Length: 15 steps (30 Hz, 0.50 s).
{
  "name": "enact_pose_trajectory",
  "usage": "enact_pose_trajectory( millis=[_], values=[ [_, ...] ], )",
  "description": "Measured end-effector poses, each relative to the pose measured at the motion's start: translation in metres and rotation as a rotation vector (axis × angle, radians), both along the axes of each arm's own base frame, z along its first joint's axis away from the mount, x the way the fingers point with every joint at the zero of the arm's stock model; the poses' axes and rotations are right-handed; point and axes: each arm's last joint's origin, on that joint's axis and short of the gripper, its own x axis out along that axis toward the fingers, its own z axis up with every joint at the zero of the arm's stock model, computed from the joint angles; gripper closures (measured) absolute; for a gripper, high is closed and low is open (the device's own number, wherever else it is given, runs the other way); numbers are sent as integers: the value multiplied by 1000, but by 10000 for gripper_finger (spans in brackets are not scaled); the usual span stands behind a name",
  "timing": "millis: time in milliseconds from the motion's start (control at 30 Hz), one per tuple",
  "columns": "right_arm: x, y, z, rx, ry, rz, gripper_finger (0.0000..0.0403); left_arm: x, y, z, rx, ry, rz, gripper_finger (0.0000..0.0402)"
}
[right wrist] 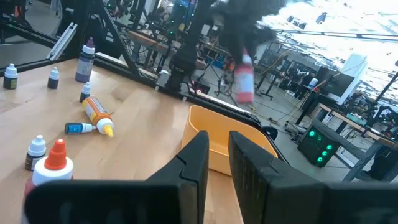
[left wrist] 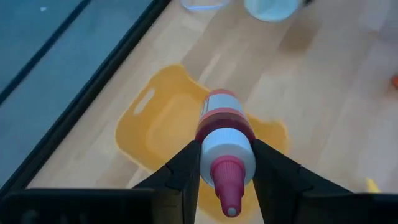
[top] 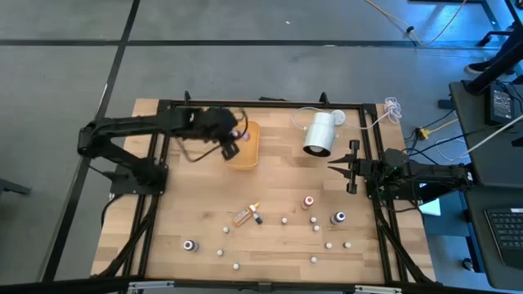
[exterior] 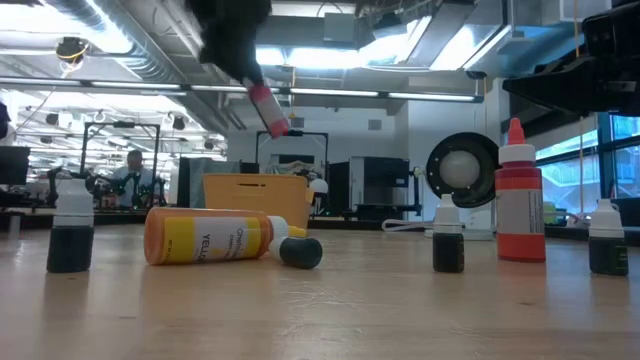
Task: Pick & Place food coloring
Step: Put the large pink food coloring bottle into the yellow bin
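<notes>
A small pink-red plastic food coloring bottle with a white collar and pink pointed cap hangs in the air, clamped between the two dark fingers of the left gripper. It sits directly above the yellow-orange rectangular plastic tray near the far left part of the wooden table. In the low view the bottle tilts, base pointing down and to the right.

This looks like the place step: the bottle is carried over the tray and not yet let go. The next move likely calls for lowering it inside the tray walls and spreading the fingers to release it.

Many more food coloring bottles stand or lie on the near half of the table, among them an orange bottle lying on its side and an upright red bottle with a white label, all well apart from the tray.

A large white cylinder lies to the right of the tray, apart from it. The black metal frame runs just behind the tray, so room there is tight; toward the table's middle it is freer.

The right gripper waits at the right edge, fingers slightly apart and holding nothing.
</notes>
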Motion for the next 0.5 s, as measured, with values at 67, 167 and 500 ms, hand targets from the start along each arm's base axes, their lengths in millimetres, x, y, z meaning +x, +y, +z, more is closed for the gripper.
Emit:
enact_pose_trajectory(
  millis=[67, 167, 500],
  values=[
    [0, 0, 0, 0, 0, 0, 336, 1, 18, -8, -18, 44, 19, 284],
    [0, 0, 0, 1, 0, -17, 336, 4, 42, -23, -55, 100, 41, 283],
    [0, -2, -1, 3, 9, -62, 336, 21, 103, -61, -200, 244, 79, 279]
  ],
)
